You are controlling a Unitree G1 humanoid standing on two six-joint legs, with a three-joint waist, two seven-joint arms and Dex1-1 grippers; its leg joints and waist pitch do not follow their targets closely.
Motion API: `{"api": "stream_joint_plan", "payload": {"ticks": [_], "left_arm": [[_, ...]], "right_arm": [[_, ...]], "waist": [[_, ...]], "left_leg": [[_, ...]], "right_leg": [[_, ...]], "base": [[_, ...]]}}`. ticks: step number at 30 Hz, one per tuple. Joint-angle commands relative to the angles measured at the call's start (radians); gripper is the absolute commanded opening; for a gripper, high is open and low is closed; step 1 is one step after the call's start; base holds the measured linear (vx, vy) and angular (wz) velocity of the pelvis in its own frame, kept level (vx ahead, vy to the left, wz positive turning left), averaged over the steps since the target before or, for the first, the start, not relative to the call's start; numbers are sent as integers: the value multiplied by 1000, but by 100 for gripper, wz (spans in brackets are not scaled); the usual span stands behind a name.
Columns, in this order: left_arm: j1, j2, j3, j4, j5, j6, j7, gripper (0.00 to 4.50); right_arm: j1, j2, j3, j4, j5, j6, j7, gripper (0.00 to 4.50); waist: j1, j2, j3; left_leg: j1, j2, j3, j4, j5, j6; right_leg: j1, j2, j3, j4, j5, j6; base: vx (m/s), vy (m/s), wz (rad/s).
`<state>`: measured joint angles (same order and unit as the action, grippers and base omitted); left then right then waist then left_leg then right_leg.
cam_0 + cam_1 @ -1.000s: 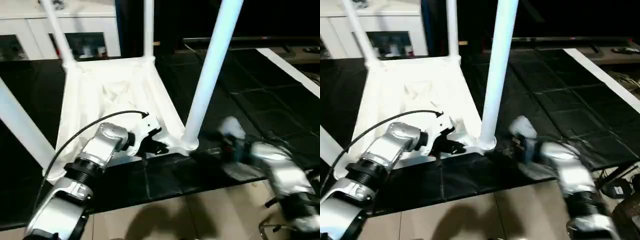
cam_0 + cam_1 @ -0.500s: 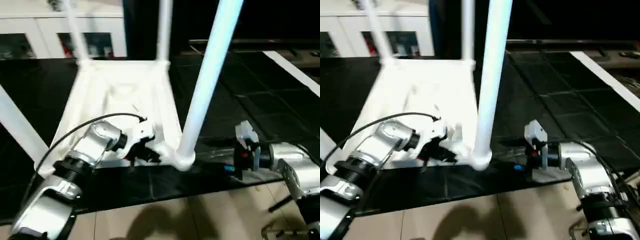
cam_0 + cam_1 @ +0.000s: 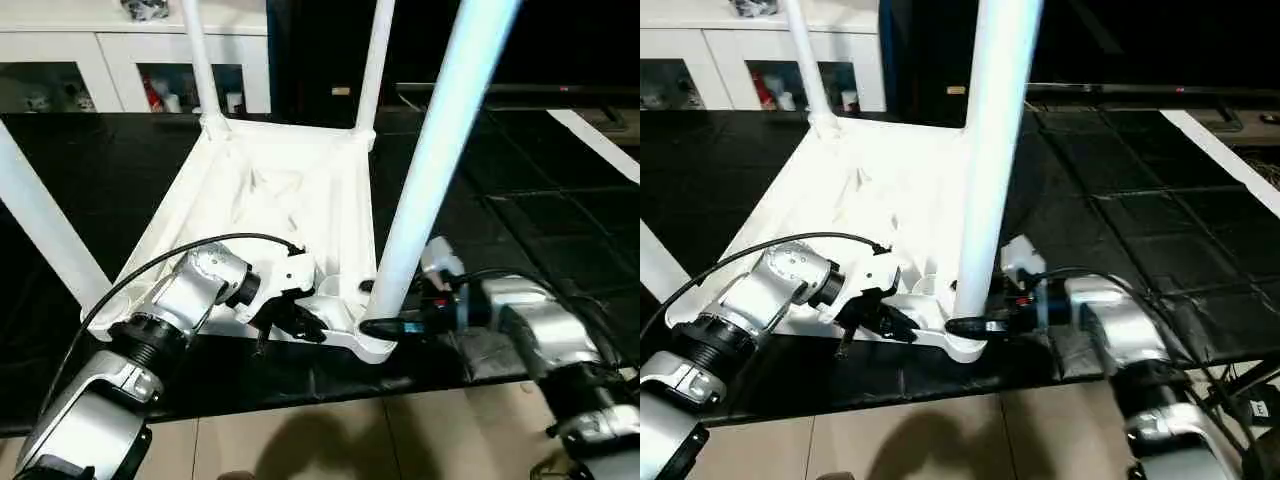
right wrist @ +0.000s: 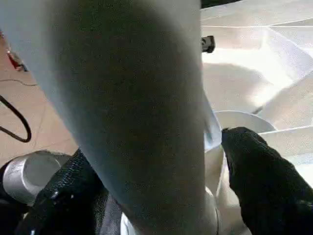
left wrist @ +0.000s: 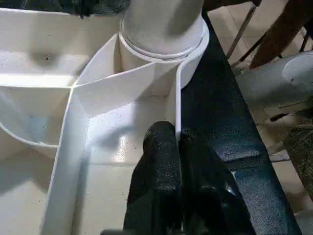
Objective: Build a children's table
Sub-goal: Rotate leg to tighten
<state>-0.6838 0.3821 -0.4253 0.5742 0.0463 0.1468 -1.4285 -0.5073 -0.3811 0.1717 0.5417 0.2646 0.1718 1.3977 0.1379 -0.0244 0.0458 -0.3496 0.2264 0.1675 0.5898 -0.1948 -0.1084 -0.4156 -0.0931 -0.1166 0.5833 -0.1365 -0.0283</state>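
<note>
- Four tapered white plastic legs are seen standing up from the inverted children's table (image 3: 290,190), which lies on a black tiled mat (image 3: 520,210); smooth tubular shape, glossy finish.
- Nearest leg (image 3: 430,180) is seated in the round corner socket (image 3: 372,335) at the near right corner of the top (closest to the robot).
- Underside of the top is seen as thin upright ribs and a raised rim wall (image 5: 178,98), all the same white plastic; a curved rib is visible in the left wrist view.
- Left gripper (image 5: 176,142) is pressed together on the rim wall just beside that socket: one black textured finger (image 5: 159,156) inside the rim, the other outside, the thin wall pinched between.
- Right gripper (image 3: 975,325) is placed around the base of the nearest leg, just above the socket; black fingers (image 4: 259,171) are spread either side of the tube. Contact with the leg cannot be told.
- A black cable (image 3: 180,262) is looped over the silver left forearm (image 3: 175,305).
- White glass-door cabinet (image 3: 130,70) stands behind the mat; small items on its shelves are too small to identify.
- Beige floor tiles (image 3: 330,445) are visible along the mat's near edge.
- The nearest leg blocks much of the right wrist view.
</note>
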Motion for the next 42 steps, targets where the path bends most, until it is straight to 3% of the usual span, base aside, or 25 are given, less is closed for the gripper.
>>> {"api": "stream_joint_plan", "payload": {"ticks": [1, 10, 21, 26, 32, 33, 35, 36, 38, 40, 42], "left_arm": [[-1, -9, -35, -8, 8, -10, -32, 0], [12, -3, -32, -18, 8, -8, -24, 0], [-1, -17, -12, 0, 2, 20, 13, 0], [-18, -66, 37, 24, -19, 89, 106, 0], [-49, -142, 106, 53, -46, 170, 248, 0], [-56, -157, 119, 62, -48, 181, 281, 0], [-68, -180, 139, 75, -50, 196, 327, 0], [-68, -180, 139, 75, -50, 196, 327, 0], [-91, -243, 188, 92, -56, 231, 443, 0], [-92, -249, 193, 93, -57, 233, 453, 0], [-94, -263, 204, 91, -60, 236, 483, 0]], "right_arm": [[-24, 1, 5, 21, -5, -6, 11, 315], [-33, 11, 20, 50, -5, -4, 55, 231], [-8, 31, 15, 17, 20, 21, 50, 219], [26, 81, 3, -19, -12, 26, -115, 219], [26, 232, -46, -52, -31, 108, -432, 211], [18, 268, -53, -43, -45, 110, -503, 211], [2, 320, -67, -18, -65, 114, -616, 211], [2, 320, -67, -18, -65, 114, -616, 211], [-60, 439, -123, 78, -106, 82, -896, 211], [-67, 450, -129, 90, -111, 76, -921, 210], [-90, 474, -144, 124, -128, 50, -996, 209]], "waist": [[-9, 0, -71], [-8, -2, -71], [-8, 3, -70], [-12, 4, -66], [-50, 3, -58], [-58, 2, -58], [-74, 6, -57], [-78, 7, -57], [-95, 6, -60], [-106, 13, -62], [-109, 15, -65]], "left_leg": [[-1, 10, 12, -66, -151, 51], [0, 10, 13, -65, -142, 53], [1, 9, 13, -66, -158, 48], [2, 6, 11, -69, -183, 29], [-1, -11, 4, -69, -253, 1], [-4, -14, 1, -68, -256, 1], [-1, -18, -1, -65, -270, 8], [0, -18, -1, -64, -275, 9], [-7, -15, -7, -67, -271, -1], [-8, -12, -14, -71, -281, 1], [-11, -7, -13, -74, -259, 9]], "right_leg": [[67, -51, 49, -51, -274, -189], [64, -51, 50, -52, -287, -182], [64, -49, 50, -55, -300, -178], [62, -50, 50, -61, -345, -159], [59, -50, 40, -90, -555, -72], [62, -51, 34, -96, -598, -47], [56, -49, 25, -109, -628, -28], [54, -49, 22, -111, -633, -27], [57, -50, 17, -104, -608, -38], [65, -50, 13, -106, -587, -42], [62, -51, 23, -97, -499, -74]], "base": [[0, 0, 0], [0, 0, 0], [0, 0, 0], [0, 0, 0], [0, 0, 0], [0, 0, 0], [0, 0, 0], [0, 0, 0], [0, 0, 0], [0, 0, 0], [0, 0, 0]]}}
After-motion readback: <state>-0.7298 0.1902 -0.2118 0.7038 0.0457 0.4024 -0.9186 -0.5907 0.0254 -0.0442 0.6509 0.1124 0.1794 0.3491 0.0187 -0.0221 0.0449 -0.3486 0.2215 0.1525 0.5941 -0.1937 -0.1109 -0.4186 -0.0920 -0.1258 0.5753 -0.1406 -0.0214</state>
